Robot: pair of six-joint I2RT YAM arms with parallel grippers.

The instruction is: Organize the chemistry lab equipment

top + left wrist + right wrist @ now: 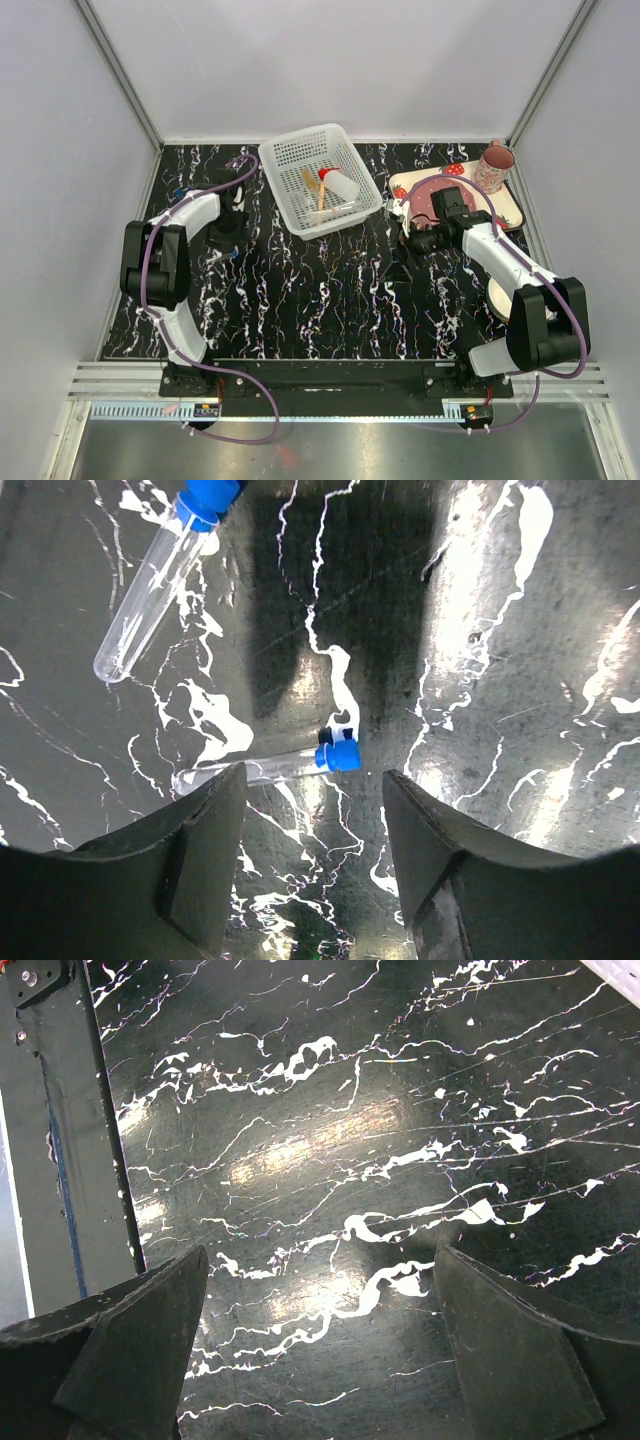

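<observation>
In the left wrist view two clear tubes with blue caps lie on the black marble table. One tube (262,767) lies just beyond my left fingertip, its cap in front of the gap between the jaws. The other tube (148,590) lies at the upper left. My left gripper (315,780) is open and empty above them; in the top view the left gripper (228,228) is left of the white basket (290,155). The basket holds orange sticks (312,186) and the red-capped squeeze bottle (342,186). My right gripper (322,1245) is open and empty over bare marble. I see no rack or funnel.
The strawberry-print tray (508,205) with a pink plate stands at the back right, the right gripper (415,240) at its near left corner. A pink mug (494,167) stands on the tray's back right corner. A pale object (497,293) lies partly under the right arm. A dark bar (75,1150) runs down the right wrist view's left side.
</observation>
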